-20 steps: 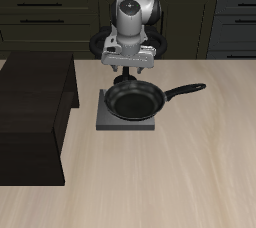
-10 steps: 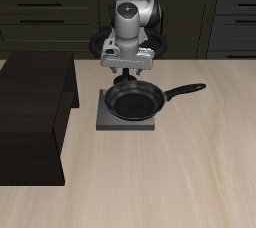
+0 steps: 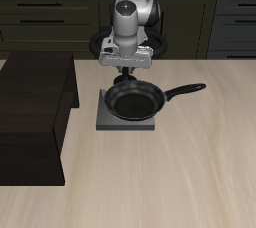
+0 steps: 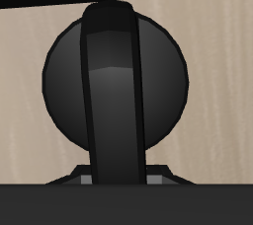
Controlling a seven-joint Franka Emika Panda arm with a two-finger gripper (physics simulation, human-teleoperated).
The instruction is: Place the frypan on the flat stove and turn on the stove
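Frypan (image 3: 133, 99) was already down on the flat stove (image 3: 103, 120), sitting below the gripper (image 3: 126, 69) and covering the burner, its handle (image 3: 184, 91) running out past the plate's edge over the table (image 3: 200, 172). So placement looked done. Gripper hung above the pan's back rim, apart from it and holding nothing; whether its fingers were spread or closed I couldn't tell. Wrist view showed only the round knob (image 4: 64, 71) under the dark fingers. Knob was visible in both views. Remaining, as I judged it: turn the knob to switch stove on.
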